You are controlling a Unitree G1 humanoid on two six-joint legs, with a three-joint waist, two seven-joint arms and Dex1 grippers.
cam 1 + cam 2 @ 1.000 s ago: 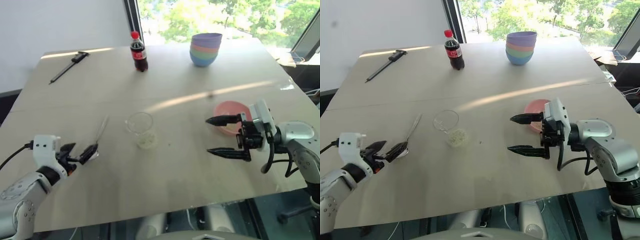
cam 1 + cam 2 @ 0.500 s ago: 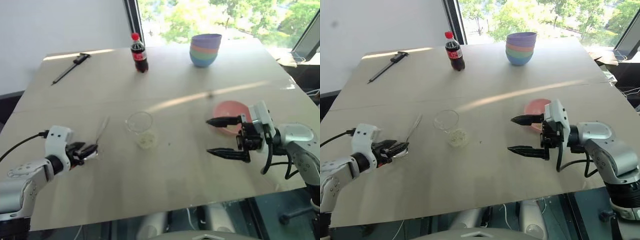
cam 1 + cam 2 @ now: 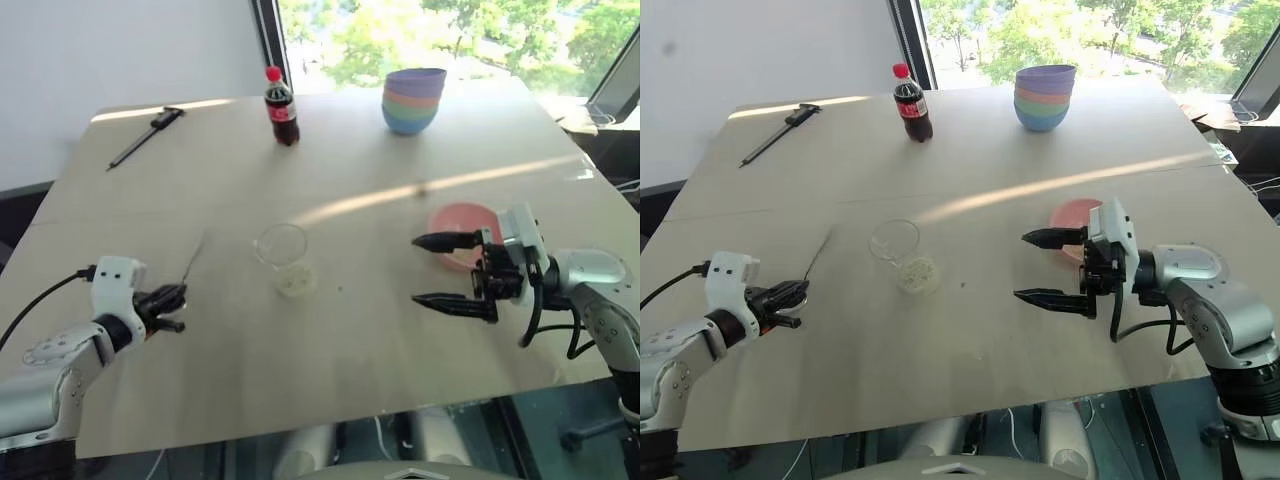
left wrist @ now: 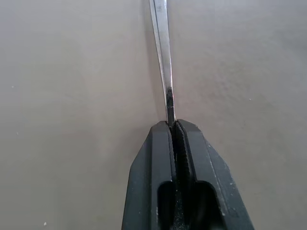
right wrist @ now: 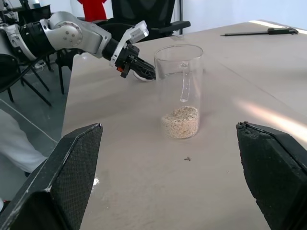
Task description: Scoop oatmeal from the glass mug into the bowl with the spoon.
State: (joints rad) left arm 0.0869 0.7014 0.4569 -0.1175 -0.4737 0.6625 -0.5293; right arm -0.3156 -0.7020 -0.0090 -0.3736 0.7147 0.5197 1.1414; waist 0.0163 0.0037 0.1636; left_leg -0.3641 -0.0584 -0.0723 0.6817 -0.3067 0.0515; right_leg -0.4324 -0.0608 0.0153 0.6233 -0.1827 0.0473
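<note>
The table (image 3: 400,330) is a plain pale beige, and the oatmeal (image 5: 180,120) in the clear, colourless glass mug (image 5: 180,72) is nearly the same tone. The bowl (image 3: 462,216) is pink, the spoon (image 4: 162,43) shiny silver, and both grippers' fingers (image 5: 72,158) are black. The stacked bowls (image 3: 412,98) run purple, pink, green and blue; the cola bottle (image 3: 281,108) is dark with a red cap and label, and the long tool (image 3: 145,134) is black.

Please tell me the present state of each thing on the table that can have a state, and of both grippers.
left gripper: shut on the spoon.
right gripper: open, holding nothing.
glass mug: upright, oatmeal at its bottom.
bowl: upright, looks empty.
cola bottle: upright, red cap on.
stack of bowls: nested, upright.
</note>
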